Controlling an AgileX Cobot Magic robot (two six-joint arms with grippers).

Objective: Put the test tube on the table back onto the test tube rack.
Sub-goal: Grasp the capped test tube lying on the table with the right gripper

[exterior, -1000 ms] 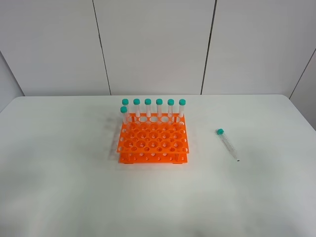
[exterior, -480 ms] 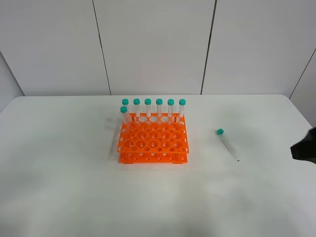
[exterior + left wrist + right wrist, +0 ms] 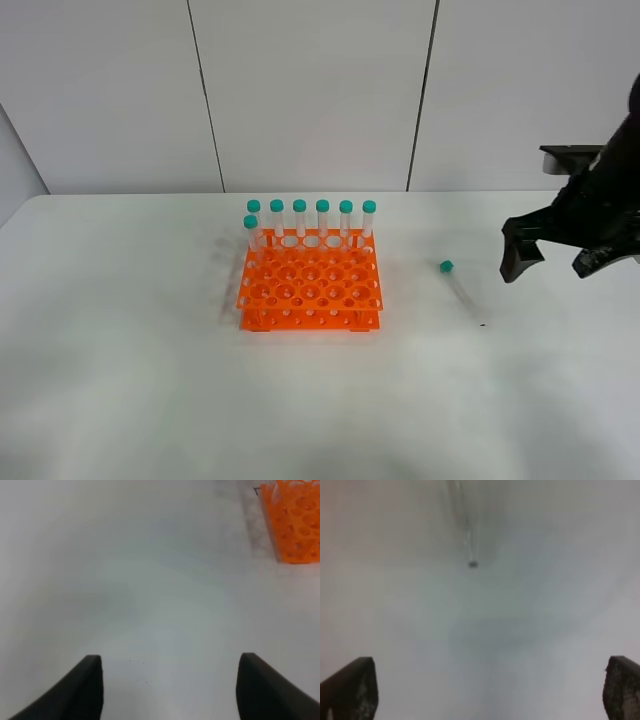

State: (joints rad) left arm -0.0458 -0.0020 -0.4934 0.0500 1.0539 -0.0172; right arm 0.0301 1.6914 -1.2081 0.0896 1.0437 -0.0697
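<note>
White worktop under everything. Toward the left, outside the high view and seen only from its own wrist camera: left tool, jaws spread wide apart above the bare surface, gripping nothing, a corner of the orange rack off to one side. About midway between the left and right edges and nearer the far edge: the rack standing level on its short legs. Upright in its holes, seven capped tubes, six along the far row and one just in front at the left end. Between the rack and the right edge: test tube lying flat, green cap toward the far edge, pointed tip toward the near right corner, well apart from the rack. Beside it toward the right edge, raised above the surface: right tool, jaws wide apart, not touching the test tube, whose blurred tip shows in the right wrist view.
</note>
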